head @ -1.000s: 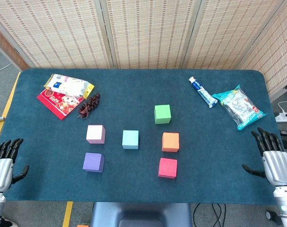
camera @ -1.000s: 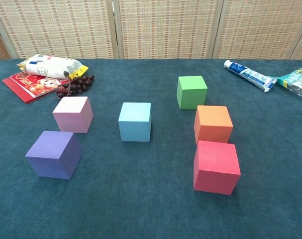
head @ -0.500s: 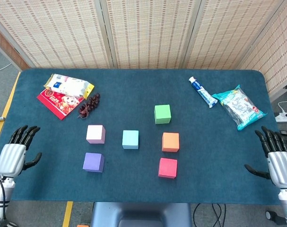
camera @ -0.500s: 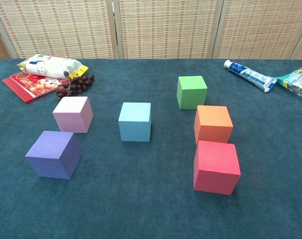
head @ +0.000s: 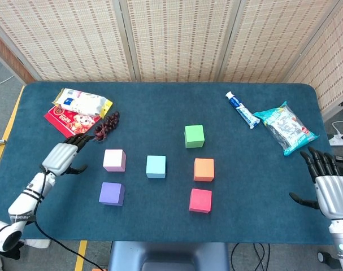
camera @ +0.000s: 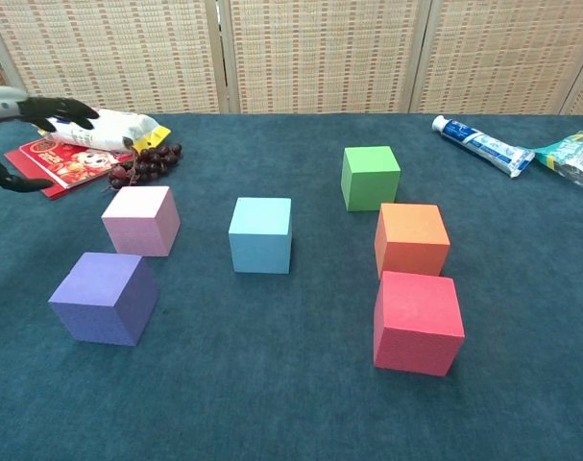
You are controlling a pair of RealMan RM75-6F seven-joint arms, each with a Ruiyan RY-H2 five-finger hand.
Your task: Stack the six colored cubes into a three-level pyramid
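Note:
Six cubes sit apart on the blue table: pink, purple, light blue, green, orange and red. My left hand hovers open, just left of the pink cube, holding nothing. By the table's right edge my right hand is open and empty, far from the cubes; the chest view does not show it.
At the back left lie a white snack bag, a red packet and a bunch of dark grapes. A toothpaste tube and a teal wrapped pack lie at the back right.
My left hand has swung in from the table's left edge, forward and right, to beside the pink cube. The right hand has barely shifted. No cube has moved.

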